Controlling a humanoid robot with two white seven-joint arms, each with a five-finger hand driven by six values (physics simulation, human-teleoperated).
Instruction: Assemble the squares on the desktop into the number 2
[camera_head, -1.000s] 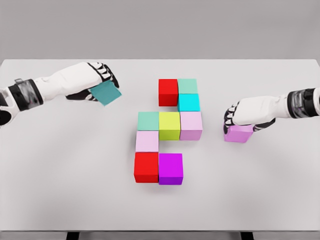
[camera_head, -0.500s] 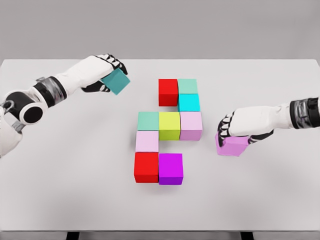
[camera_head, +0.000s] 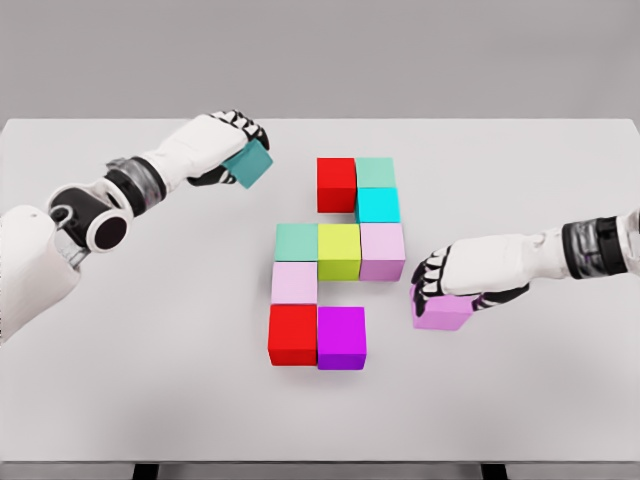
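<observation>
Lower centre, I see the red cube (camera_head: 292, 335) and purple cube (camera_head: 341, 338) side by side on the white table (camera_head: 150, 380). Right of them, my right hand (camera_head: 448, 277) is curled over the pink cube (camera_head: 441, 312), near the purple one. Mid-frame, the rest of the block cluster (camera_head: 339, 250) sits touching. Upper left, my left hand (camera_head: 222, 143) grips the teal cube (camera_head: 249, 164), tilted.

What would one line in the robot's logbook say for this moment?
left hand: holds teal cube | right hand: holds pink cube | pattern: incomplete
</observation>
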